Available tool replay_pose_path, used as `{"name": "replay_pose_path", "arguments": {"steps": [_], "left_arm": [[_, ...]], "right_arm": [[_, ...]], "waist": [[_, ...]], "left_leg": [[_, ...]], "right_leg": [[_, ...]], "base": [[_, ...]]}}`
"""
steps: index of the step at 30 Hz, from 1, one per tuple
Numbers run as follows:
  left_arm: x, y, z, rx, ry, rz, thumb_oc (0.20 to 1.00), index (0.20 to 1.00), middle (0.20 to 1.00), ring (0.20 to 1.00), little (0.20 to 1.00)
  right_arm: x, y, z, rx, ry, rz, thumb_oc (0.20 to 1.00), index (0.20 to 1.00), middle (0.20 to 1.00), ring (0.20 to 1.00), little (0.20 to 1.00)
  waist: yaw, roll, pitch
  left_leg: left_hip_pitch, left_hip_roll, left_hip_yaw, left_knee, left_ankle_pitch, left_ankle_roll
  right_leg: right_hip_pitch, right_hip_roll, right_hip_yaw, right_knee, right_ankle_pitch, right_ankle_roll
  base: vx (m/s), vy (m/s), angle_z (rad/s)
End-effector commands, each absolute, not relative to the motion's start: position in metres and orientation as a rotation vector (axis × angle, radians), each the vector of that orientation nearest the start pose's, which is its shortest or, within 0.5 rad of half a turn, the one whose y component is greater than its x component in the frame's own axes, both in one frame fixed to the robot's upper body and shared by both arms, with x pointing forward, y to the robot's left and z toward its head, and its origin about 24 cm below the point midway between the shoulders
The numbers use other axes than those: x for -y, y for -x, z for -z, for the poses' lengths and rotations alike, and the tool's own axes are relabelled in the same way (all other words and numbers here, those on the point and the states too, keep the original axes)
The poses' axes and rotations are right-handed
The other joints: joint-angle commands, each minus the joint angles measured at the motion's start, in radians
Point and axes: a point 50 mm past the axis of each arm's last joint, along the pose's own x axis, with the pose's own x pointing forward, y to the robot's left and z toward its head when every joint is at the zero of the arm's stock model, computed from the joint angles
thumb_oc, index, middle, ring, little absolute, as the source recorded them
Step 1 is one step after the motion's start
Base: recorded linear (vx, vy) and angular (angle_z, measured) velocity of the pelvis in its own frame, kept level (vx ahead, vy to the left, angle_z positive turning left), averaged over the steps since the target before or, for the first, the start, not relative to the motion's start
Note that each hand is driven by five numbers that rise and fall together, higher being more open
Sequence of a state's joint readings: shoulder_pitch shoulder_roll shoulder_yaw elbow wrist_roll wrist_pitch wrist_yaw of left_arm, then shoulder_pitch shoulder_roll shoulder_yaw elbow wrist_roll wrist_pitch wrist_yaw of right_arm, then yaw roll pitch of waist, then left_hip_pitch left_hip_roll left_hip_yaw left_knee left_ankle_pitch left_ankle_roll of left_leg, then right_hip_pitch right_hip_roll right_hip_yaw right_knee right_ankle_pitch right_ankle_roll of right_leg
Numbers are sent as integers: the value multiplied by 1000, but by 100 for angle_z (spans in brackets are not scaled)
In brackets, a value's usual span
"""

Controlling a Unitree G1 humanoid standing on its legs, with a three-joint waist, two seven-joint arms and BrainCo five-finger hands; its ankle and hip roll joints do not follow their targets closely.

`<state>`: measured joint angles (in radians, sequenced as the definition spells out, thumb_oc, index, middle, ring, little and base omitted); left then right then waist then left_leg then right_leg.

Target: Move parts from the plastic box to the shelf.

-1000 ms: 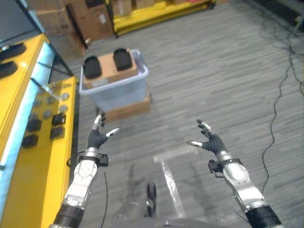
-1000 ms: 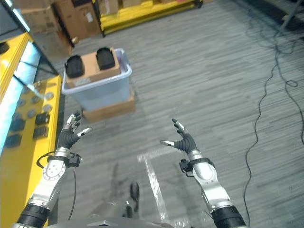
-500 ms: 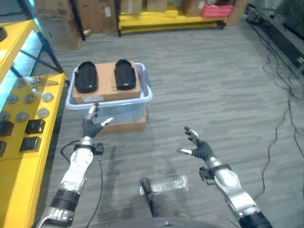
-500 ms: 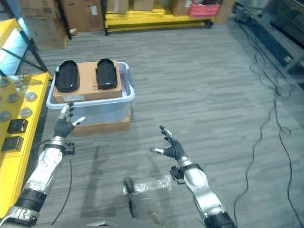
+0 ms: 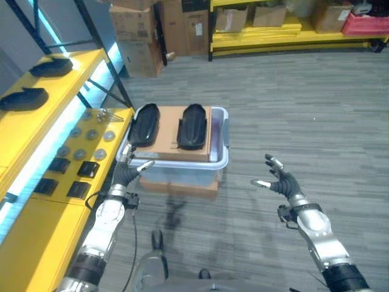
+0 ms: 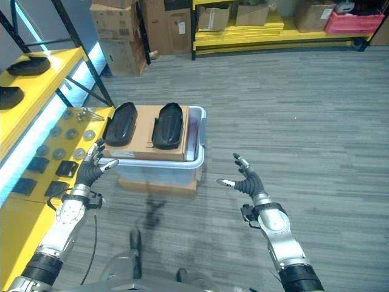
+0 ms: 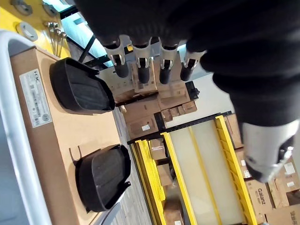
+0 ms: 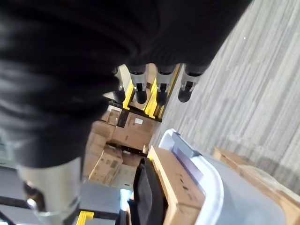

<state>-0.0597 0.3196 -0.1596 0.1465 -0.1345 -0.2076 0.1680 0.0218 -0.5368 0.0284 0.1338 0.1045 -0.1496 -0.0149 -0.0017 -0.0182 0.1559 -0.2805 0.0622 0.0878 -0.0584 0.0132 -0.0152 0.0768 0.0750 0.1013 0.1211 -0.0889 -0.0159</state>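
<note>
A pale blue plastic box [image 5: 222,159] stands on a cardboard box on the floor, with a cardboard box set in its top. Two black oval parts [image 5: 144,124] [image 5: 192,126] lie side by side on the cardboard. My left hand [image 5: 125,173] is open just at the box's near left corner, holding nothing. My right hand [image 5: 282,182] hovers open over the floor to the right of the box, empty as well. The yellow shelf [image 5: 73,73] runs along the left, with two similar black parts [image 5: 51,67] [image 5: 23,98] on its upper level.
The shelf's lower level [image 5: 112,128] carries round metal discs [image 5: 76,132] and small black blocks [image 5: 88,170]. Cardboard boxes [image 5: 141,39] and a yellow rack [image 5: 285,33] stand at the far side. Grey floor [image 5: 316,115] spreads open to the right.
The camera has swung and come closer, so the box now sits nearer the middle. Both hands stay open and empty; the left one has reached the box's near left corner.
</note>
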Motion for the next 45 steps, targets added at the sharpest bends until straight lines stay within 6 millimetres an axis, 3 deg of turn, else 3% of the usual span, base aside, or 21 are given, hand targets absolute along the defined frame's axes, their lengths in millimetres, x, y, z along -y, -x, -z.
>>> {"name": "replay_pose_path", "arguments": {"steps": [1,4,6,8,9,10,13,15,17,19,29,36,38,40,41,43,44,45], "left_arm": [[-186,-277,-79,267,-205,-16,1000,1000,1000,1000,1000],[-190,-278,-88,297,-251,-9,1000,1000,1000,1000,1000],[-190,-278,-88,297,-252,-8,1000,1000,1000,1000,1000],[-193,-279,-89,295,-264,-15,1000,1000,1000,1000,1000],[-195,-279,-89,290,-264,-16,1000,1000,1000,1000,1000],[-199,-278,-89,285,-269,-22,1000,1000,1000,1000,1000],[-207,-277,-88,273,-314,-23,1000,1000,1000,1000,1000],[-209,-275,-86,262,-319,-23,1000,1000,1000,1000,1000],[-208,-275,-86,261,-318,-23,1000,1000,1000,1000,1000],[-204,-278,-86,264,-317,-9,1000,1000,1000,1000,1000],[-194,-274,-76,233,-245,11,1000,1000,1000,1000,1000],[-200,-274,-79,243,-267,-13,1000,1000,1000,1000,1000],[-203,-274,-80,248,-268,-24,1000,1000,1000,1000,1000],[-207,-275,-86,267,-287,-33,1000,1000,1000,1000,1000],[-211,-275,-91,287,-300,-50,1000,1000,1000,1000,1000],[-217,-273,-92,293,-311,-81,1000,1000,1000,1000,1000],[-220,-271,-93,296,-317,-94,1000,1000,1000,1000,1000],[-224,-269,-91,292,-319,-111,1000,1000,1000,1000,1000]], "right_arm": [[248,-245,-76,141,504,-6,1000,1000,1000,1000,1000],[252,-239,-66,107,446,49,1000,1000,1000,1000,1000],[252,-239,-66,107,445,49,1000,1000,1000,1000,1000],[252,-238,-61,82,448,53,1000,1000,1000,1000,1000],[253,-238,-59,68,477,53,1000,1000,1000,1000,1000],[253,-239,-60,68,503,50,1000,1000,1000,1000,1000],[248,-243,-60,78,498,44,1000,1000,1000,1000,1000],[246,-243,-60,77,498,34,1000,1000,1000,1000,1000],[245,-244,-61,84,497,30,1000,1000,1000,1000,1000],[241,-246,-62,99,509,13,1000,1000,1000,1000,1000],[233,-251,-66,115,551,-36,1000,1000,1000,1000,1000],[232,-244,-44,27,445,-39,1000,1000,1000,1000,1000],[229,-243,-35,-7,389,-47,1000,1000,1000,1000,1000],[225,-240,-28,-37,243,-62,1000,1000,1000,1000,1000],[225,-235,-22,-65,159,-68,1000,1000,1000,1000,1000],[225,-237,-20,-84,159,-83,1000,1000,1000,1000,1000],[225,-237,-21,-84,180,-95,1000,1000,1000,1000,1000],[226,-237,-24,-76,195,-103,1000,1000,1000,1000,1000]], "waist": [[-25,49,-54],[-26,44,-72],[-25,42,-72],[-20,33,-79],[-20,27,-79],[-26,18,-69],[-13,12,-62],[-16,9,-63],[-18,7,-63],[-15,-2,-61],[8,-12,-81],[4,-3,-85],[2,-2,-73],[-1,-6,-44],[20,-14,-8],[26,-14,-1],[24,-18,-4],[24,-24,-7]], "left_leg": [[181,55,13,113,-15,-114],[209,15,50,124,-59,-78],[209,14,52,125,-60,-76],[226,-9,64,131,-88,-51],[234,-20,71,132,-97,-43],[244,-33,83,132,-106,-32],[256,-32,106,121,-115,-23],[266,-26,109,108,-119,-16],[268,-27,100,108,-125,-14],[276,-31,73,110,-136,-12],[318,-7,47,114,-133,-31],[339,6,43,117,-133,-43],[323,8,36,170,-137,-51],[234,5,14,361,-125,-68],[120,-27,-62,534,-38,-113],[83,-63,-152,590,-53,-128],[85,-37,-159,586,-54,-136],[87,21,-148,576,-40,-144]], "right_leg": [[7,-141,-10,-28,-138,128],[10,-209,14,-2,-130,165],[9,-211,16,-1,-131,166],[-12,-239,35,40,-110,188],[-28,-255,47,68,-78,205],[-73,-266,90,126,2,229],[-110,-260,118,116,48,237],[-153,-195,123,55,-4,223],[-159,-174,131,34,-19,219],[-133,-148,138,-23,-40,192],[-52,-123,87,-69,-52,155],[-32,-117,78,-51,-71,144],[-36,-118,84,-32,-80,139],[-42,-124,86,2,-95,121],[-37,-132,90,19,-98,106],[-54,-139,118,48,-101,112],[-55,-148,126,49,-104,120],[-55,-170,125,47,-106,132]], "base": [[231,247,-9],[240,324,-54],[91,127,-6],[135,199,-32],[154,285,-71],[113,251,-44],[92,125,-33],[81,31,-3],[47,-24,52],[39,-104,67],[35,-104,25],[21,-51,0],[-9,-77,0],[-70,-97,6],[-106,-3,18],[-40,160,37],[50,257,14],[45,187,-4]]}}
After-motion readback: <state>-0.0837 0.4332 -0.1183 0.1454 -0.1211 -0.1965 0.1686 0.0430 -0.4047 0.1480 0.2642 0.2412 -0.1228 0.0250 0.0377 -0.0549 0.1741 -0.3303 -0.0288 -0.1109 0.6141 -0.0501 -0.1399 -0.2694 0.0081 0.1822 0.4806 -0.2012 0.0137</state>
